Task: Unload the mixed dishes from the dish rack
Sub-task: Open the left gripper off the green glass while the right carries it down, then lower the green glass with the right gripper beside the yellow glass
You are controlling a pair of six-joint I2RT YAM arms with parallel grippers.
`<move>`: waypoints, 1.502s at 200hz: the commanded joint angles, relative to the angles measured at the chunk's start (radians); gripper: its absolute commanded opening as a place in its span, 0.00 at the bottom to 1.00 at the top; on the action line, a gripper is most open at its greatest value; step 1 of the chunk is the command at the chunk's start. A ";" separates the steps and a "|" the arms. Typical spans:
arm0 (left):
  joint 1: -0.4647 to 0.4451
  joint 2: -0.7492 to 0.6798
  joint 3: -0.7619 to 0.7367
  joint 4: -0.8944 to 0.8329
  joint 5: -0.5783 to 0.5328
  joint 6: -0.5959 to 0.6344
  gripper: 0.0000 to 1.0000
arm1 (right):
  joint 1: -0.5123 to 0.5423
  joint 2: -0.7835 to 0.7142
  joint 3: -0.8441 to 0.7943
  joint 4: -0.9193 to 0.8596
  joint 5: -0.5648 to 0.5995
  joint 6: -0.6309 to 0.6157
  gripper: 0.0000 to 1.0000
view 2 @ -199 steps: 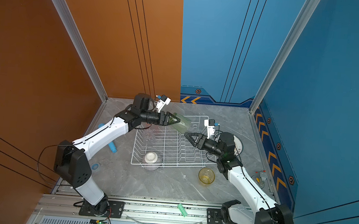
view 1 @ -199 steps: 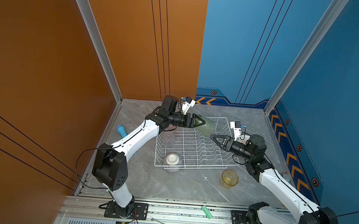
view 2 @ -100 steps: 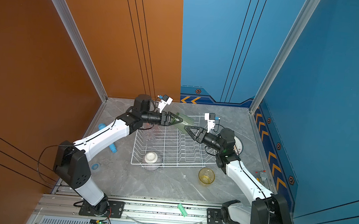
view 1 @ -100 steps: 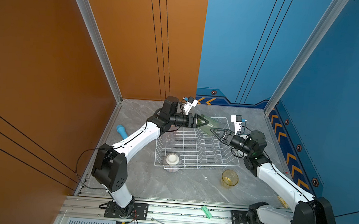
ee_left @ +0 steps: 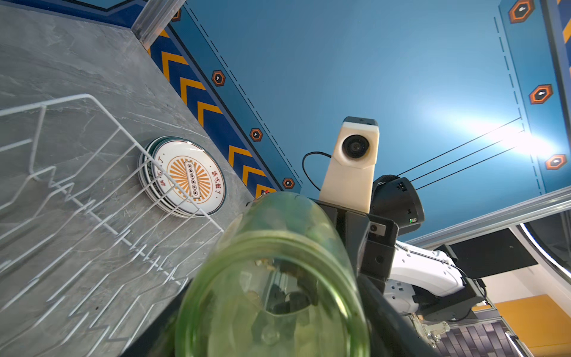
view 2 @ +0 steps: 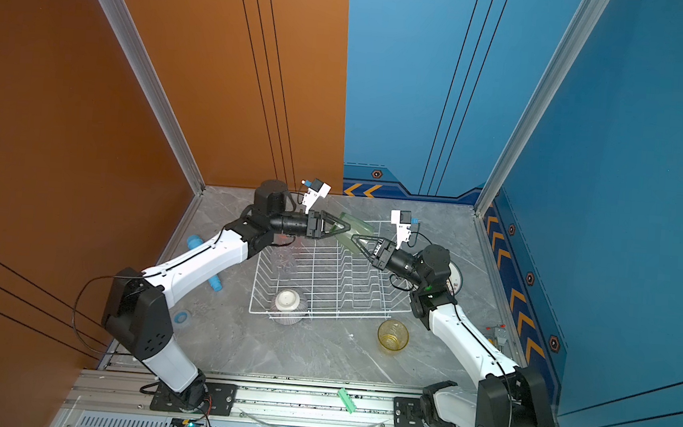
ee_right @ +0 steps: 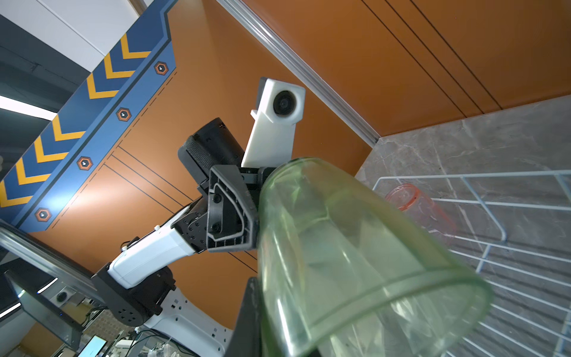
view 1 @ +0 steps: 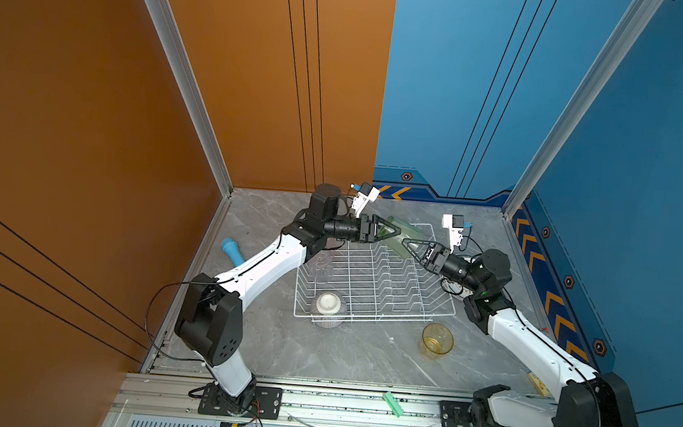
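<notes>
- Green and see-through, the green tumbler [view 1: 404,237] hangs in the air over the far edge of the dish rack [view 1: 385,319]. It is tipped on its side.
- The left gripper [view 1: 394,230] hugs the cup's narrow bottom end. It has one finger on each side and holds the cup tight.
- The right gripper [view 1: 407,243] meets the cup from the other side. Its jaws are squeezed together on the cup's wall at the wide open end.
- So the cup sits between the two claws and touches both.
- The pink tumbler [ee_right: 414,204] lies inside the rack, near the left arm.
- The striped bowl [view 1: 327,305] sits upside down at the rack's near left corner.
- The yellow tumbler [view 1: 437,341] stands on the table, just beside the rack's near right corner.
- The plates [ee_left: 185,176] lie stacked on the table beside the rack.
</notes>
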 commanded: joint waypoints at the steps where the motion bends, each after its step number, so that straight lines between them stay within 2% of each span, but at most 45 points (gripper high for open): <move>1: -0.021 -0.001 -0.012 0.034 0.008 0.019 0.51 | 0.005 0.005 0.038 0.008 0.016 -0.002 0.02; 34: -0.023 -0.008 -0.014 0.038 0.008 0.018 0.53 | 0.008 0.003 0.045 0.003 0.017 -0.003 0.00; 62: -0.020 -0.032 -0.034 0.038 -0.019 0.028 0.75 | 0.009 -0.012 0.044 -0.020 0.029 -0.016 0.00; 94: -0.009 -0.066 -0.048 0.039 -0.035 0.037 0.85 | 0.022 -0.031 0.082 -0.131 -0.020 -0.069 0.00; 99: -0.006 -0.071 -0.049 0.038 -0.038 0.038 0.85 | 0.025 -0.037 0.086 -0.156 -0.027 -0.084 0.00; 104: -0.001 -0.079 -0.052 0.039 -0.042 0.039 0.91 | 0.027 -0.045 0.093 -0.187 -0.033 -0.101 0.00; 119: 0.013 -0.101 -0.064 0.035 -0.060 0.046 0.92 | 0.038 -0.075 0.122 -0.322 -0.042 -0.176 0.00; 142: 0.044 -0.153 -0.074 -0.054 -0.136 0.105 0.92 | 0.061 -0.130 0.195 -0.656 -0.010 -0.355 0.00; 152: 0.053 -0.183 -0.069 -0.146 -0.200 0.162 0.92 | 0.078 -0.153 0.239 -0.828 0.026 -0.447 0.00; 163: 0.055 -0.217 -0.050 -0.292 -0.320 0.250 0.92 | 0.115 -0.174 0.304 -1.042 0.094 -0.567 0.00; 172: 0.049 -0.242 -0.026 -0.438 -0.449 0.317 0.92 | 0.163 -0.183 0.373 -1.233 0.200 -0.667 0.00; 187: 0.036 -0.273 -0.009 -0.576 -0.629 0.381 0.91 | 0.287 -0.178 0.473 -1.478 0.431 -0.784 0.00; 205: 0.029 -0.302 -0.021 -0.653 -0.780 0.409 0.91 | 0.454 -0.145 0.540 -1.675 0.687 -0.818 0.00; 230: 0.027 -0.307 -0.037 -0.717 -0.907 0.422 0.91 | 0.628 -0.076 0.555 -1.844 0.886 -0.784 0.00; 243: 0.028 -0.296 -0.039 -0.742 -0.942 0.423 0.92 | 0.690 -0.040 0.539 -1.901 0.924 -0.749 0.00; 262: 0.026 -0.274 -0.039 -0.749 -0.961 0.424 0.92 | 0.753 0.007 0.497 -1.922 0.898 -0.706 0.00; 300: 0.021 -0.221 -0.015 -0.754 -0.962 0.427 0.92 | 0.788 0.122 0.448 -1.887 0.863 -0.685 0.00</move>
